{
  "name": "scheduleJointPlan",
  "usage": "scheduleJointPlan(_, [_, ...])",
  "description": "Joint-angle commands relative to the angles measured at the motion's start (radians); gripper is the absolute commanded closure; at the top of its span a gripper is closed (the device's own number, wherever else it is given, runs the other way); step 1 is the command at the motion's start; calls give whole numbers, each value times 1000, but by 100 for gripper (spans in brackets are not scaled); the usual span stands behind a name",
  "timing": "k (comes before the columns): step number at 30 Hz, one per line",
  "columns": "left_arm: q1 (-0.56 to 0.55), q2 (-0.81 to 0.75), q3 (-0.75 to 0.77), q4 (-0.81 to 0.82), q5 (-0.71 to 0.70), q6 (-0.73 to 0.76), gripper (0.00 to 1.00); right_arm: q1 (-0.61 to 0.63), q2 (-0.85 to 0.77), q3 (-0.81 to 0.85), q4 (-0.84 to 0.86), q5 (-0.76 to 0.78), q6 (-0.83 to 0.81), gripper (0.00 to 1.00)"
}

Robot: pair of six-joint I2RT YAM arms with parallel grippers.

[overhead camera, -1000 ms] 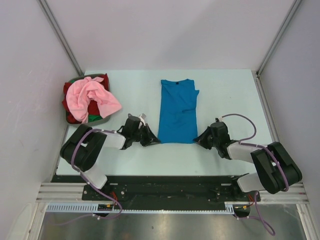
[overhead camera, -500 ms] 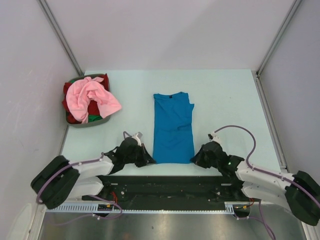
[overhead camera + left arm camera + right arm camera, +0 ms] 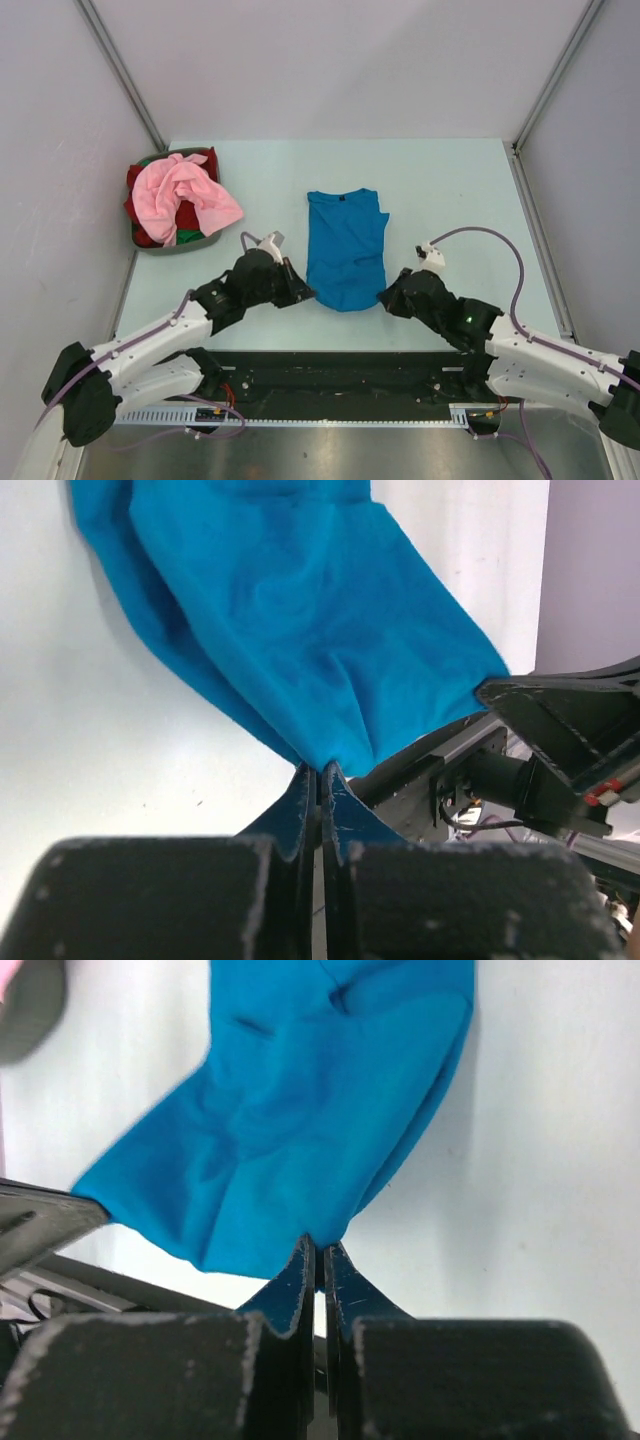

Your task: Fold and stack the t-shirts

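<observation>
Lying lengthwise near the middle of the pale table [image 3: 450, 190], collar toward the far edge: one bright blue t-shirt [image 3: 346, 250]. Its far part rests flat on the surface. Its near hem is drawn up at both corners, and the cloth between them sags in a curve.

Left gripper [image 3: 300, 292]: at the near left corner of the blue shirt, jaws pressed together with a fold of hem pinched between the tips. The left wrist camera shows the cloth [image 3: 300, 610] fanning up and away from the closed fingertips [image 3: 320, 780].

Right gripper [image 3: 386, 297]: at the near right corner, jaws likewise clamped on the hem. The right wrist camera shows the cloth [image 3: 300, 1130] spreading away from its tips [image 3: 318, 1255], with table showing on either side.

Dark grey basket [image 3: 178, 247]: far left of the table, well apart from the blue shirt. Contents:
- Light pink t-shirt [image 3: 185, 195], crumpled on top, one flap spilling over the right rim.
- Red t-shirt [image 3: 140, 205], bunched beneath it.
- Bit of green cloth [image 3: 190, 237], showing at the near side.
</observation>
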Motion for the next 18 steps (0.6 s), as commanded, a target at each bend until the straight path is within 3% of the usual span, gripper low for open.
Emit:
scheduleJointPlan(1, [7,80,106,-23,-30,54,100,-60,13,111,24,57,-130,100])
scheduleJointPlan(12, [187,286,373,-12,59,148,100,-450,272,235,242,-298,-259,100])
scheduleJointPlan(18, [259,456,520,-7,108,178,100,-533,421,385,305,-398,-299,100])
